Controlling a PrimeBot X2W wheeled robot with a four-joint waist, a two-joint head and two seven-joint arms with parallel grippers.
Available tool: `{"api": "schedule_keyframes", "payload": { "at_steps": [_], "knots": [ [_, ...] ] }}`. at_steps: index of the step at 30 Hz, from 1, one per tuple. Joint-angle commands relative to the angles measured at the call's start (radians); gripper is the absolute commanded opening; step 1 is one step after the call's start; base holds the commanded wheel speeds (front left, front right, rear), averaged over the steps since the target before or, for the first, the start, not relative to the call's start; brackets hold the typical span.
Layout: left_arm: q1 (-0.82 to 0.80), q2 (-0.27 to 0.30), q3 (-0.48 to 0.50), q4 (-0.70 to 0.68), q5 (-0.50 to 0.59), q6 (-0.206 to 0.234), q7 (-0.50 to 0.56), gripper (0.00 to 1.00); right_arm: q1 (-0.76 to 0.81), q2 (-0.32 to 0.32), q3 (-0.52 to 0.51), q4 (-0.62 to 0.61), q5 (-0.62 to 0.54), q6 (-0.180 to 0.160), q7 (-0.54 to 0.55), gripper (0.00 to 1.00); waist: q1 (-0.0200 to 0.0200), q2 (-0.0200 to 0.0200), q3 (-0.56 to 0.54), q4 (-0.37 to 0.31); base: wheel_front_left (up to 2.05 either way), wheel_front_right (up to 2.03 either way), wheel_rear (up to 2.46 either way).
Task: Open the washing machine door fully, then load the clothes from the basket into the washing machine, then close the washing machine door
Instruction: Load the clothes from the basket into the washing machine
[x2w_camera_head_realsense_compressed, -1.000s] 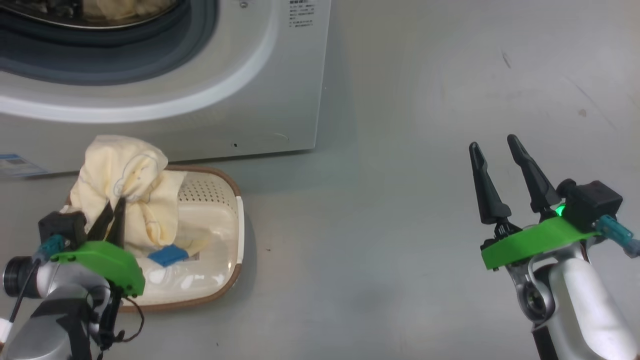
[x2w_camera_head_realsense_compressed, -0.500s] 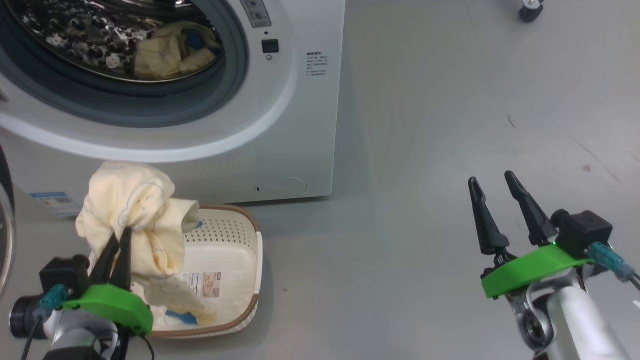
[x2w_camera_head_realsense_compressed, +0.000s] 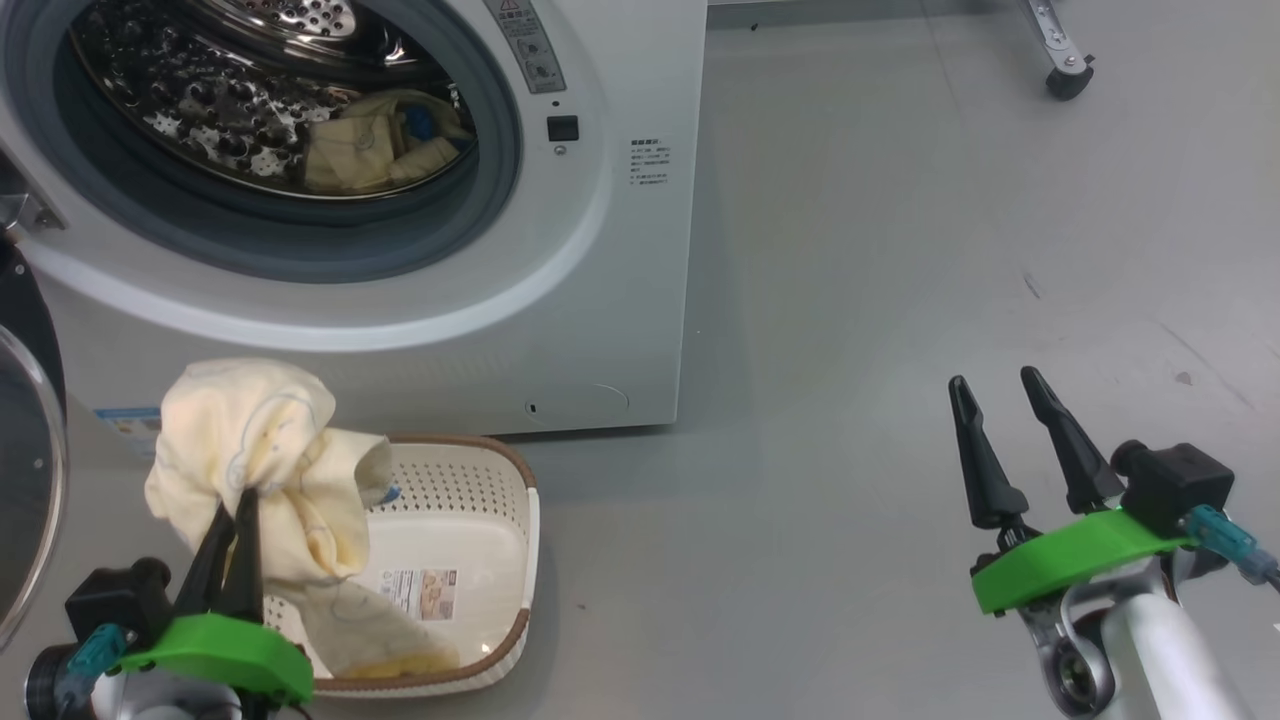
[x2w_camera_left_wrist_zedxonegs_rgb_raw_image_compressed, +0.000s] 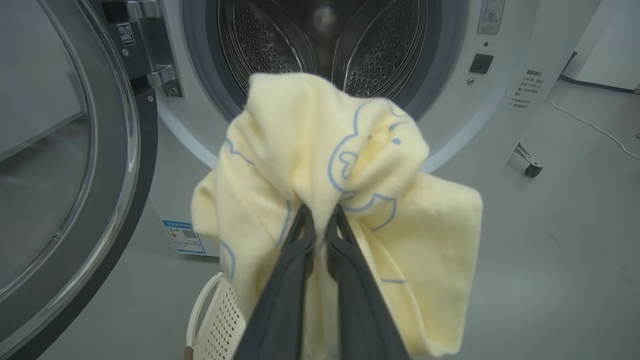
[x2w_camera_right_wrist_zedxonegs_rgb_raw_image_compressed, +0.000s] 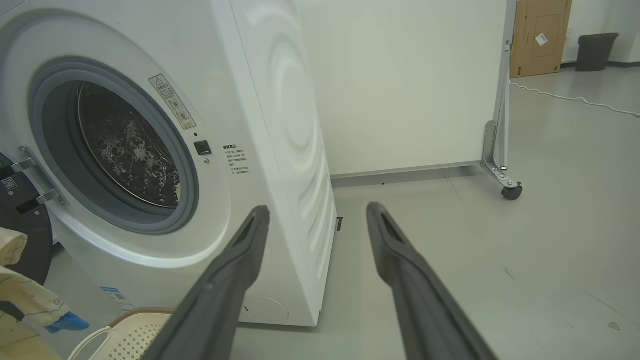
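At the far left the washing machine door (x2w_camera_head_realsense_compressed: 25, 420) stands swung open on its hinge, and its black rim and glass fill the left side of the left wrist view (x2w_camera_left_wrist_zedxonegs_rgb_raw_image_compressed: 75, 175). The head camera has tipped up since the earlier pictures, so this door edge and far more of the drum (x2w_camera_head_realsense_compressed: 230, 90) now show.

The left gripper (x2w_camera_head_realsense_compressed: 238, 505) is pinched narrow on a fold of the clothes (x2w_camera_head_realsense_compressed: 265, 450). The left wrist view shows its dark fingers (x2w_camera_left_wrist_zedxonegs_rgb_raw_image_compressed: 295, 280) nipping the pale yellow fabric (x2w_camera_left_wrist_zedxonegs_rgb_raw_image_compressed: 325, 150) in front of the drum mouth. The bundle hangs above the basket (x2w_camera_head_realsense_compressed: 470, 490), and its tail trails down onto the basket's near end. A second ago fabric with a blue patch lay over the basket bottom. Now the sticker (x2w_camera_head_realsense_compressed: 420, 592) there is uncovered, and only a bit of blue peeks out beside the bundle.

The basket sits on the grey floor (x2w_camera_head_realsense_compressed: 850, 350) just before the washing machine (x2w_camera_head_realsense_compressed: 600, 250). More yellow and blue clothing (x2w_camera_head_realsense_compressed: 370, 150) lies inside the drum.

The right gripper (x2w_camera_head_realsense_compressed: 993, 378) holds over bare floor well to the right. Its fingers are spread wide and empty, as before, and they frame the machine's corner in the right wrist view (x2w_camera_right_wrist_zedxonegs_rgb_raw_image_compressed: 317, 210). A caster wheel (x2w_camera_head_realsense_compressed: 1065, 80) stands at the upper right.
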Motion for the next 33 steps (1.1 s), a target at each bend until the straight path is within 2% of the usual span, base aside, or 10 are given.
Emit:
{"api": "schedule_keyframes", "payload": {
  "at_steps": [1, 10, 18, 25, 33],
  "knots": [
    [-0.026, 0.019, 0.053, -0.038, 0.016, -0.004, -0.014, 0.0, -0.02, -0.004, 0.016, -0.032, 0.007, 0.0, -0.007, 1.0, 0.0001, 0.0, 0.0, -0.001, 0.0, 0.0, 0.0],
    [-0.032, -0.001, 0.102, -0.053, 0.053, -0.037, -0.014, 0.0, -0.024, -0.004, 0.021, -0.037, 0.012, 0.0, -0.007, 1.0, 0.0001, 0.0, 0.019, -0.009, 0.0, 0.0, 0.0],
    [-0.08, 0.011, 0.122, -0.062, 0.075, -0.061, -0.014, 0.0, -0.044, -0.004, 0.025, -0.048, 0.008, 0.0, -0.007, 1.0, 0.0001, 0.0, 0.082, -0.024, 0.0, 0.0, 0.0],
    [-0.231, 0.039, 0.12, -0.054, 0.071, -0.077, -0.014, 0.0, -0.083, -0.004, 0.024, -0.065, 0.001, 0.0, -0.007, 1.0, 0.0001, 0.0, 0.202, -0.037, 0.0, 0.0, 0.0],
    [-0.469, 0.122, 0.109, -0.005, 0.015, -0.084, 0.011, 0.0, -0.128, -0.004, 0.044, -0.079, 0.009, 0.0, -0.007, 1.0, 0.0001, 0.0, 0.335, -0.074, 0.0, 0.0, 0.0]
  ]
}}
